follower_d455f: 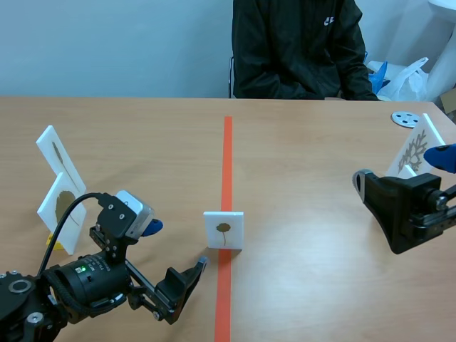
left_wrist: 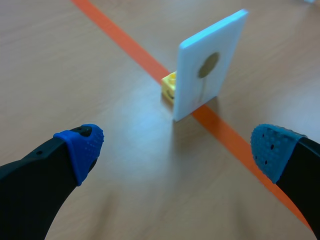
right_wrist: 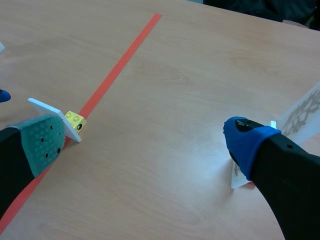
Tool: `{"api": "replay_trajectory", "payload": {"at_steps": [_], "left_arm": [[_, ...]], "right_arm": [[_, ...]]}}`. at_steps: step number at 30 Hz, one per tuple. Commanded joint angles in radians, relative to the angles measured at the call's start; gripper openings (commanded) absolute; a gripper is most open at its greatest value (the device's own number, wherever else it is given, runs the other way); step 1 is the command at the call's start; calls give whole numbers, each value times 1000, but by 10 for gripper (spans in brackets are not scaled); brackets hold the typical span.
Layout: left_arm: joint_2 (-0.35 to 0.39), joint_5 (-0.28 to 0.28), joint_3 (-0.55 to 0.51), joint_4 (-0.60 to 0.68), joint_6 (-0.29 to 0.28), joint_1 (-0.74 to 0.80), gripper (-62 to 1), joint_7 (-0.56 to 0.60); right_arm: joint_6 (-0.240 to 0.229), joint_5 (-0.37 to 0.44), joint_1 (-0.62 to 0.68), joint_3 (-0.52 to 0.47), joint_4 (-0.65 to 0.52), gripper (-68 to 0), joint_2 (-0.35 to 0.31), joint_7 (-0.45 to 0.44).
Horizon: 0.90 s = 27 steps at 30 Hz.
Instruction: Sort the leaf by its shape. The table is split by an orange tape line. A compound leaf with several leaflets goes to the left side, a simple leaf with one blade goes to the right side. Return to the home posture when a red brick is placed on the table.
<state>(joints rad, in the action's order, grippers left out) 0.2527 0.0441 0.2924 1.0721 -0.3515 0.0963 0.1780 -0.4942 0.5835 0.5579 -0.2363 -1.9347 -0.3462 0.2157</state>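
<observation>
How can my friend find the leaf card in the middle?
Look for the orange tape line running down the middle of the wooden table. A small white card stands upright on that line, a yellow brick behind it. Unlike the two left cards and the lacy-leaf card at right, it shows one round leaf on a thin stalk.

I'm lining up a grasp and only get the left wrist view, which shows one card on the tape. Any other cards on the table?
Observer: Yes. Two stand on the left side: a far card and a near card.
Operator: And on the right?
Observer: One right card with a lacy leaf, close to the right gripper.
Operator: Is that gripper open?
Observer: Yes, its fingers are wide apart and hold nothing.
</observation>
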Motion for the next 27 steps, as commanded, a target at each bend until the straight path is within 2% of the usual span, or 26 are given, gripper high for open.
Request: {"api": "replay_trajectory", "payload": {"at_steps": [1, 3, 11, 14, 27], "left_arm": [[-12, -13, -8, -3, -6, -23, 14, 34], [-19, -34, 0, -36, -6, -45, 14, 56], [-25, -40, 100, -106, -10, -126, 14, 80], [-25, -66, 147, -135, -10, -163, 14, 81], [-25, -68, 296, -275, -11, -306, 14, 122]], "right_arm": [[8, 6, -12, -13, 0, 4, -8, -11], [8, 6, -12, -13, 0, 4, -8, -11], [8, 3, -11, -13, 1, 4, -8, -11], [12, 3, -9, -13, 1, 4, -8, -6], [15, 3, -9, -13, 1, 4, -8, 4]]}}
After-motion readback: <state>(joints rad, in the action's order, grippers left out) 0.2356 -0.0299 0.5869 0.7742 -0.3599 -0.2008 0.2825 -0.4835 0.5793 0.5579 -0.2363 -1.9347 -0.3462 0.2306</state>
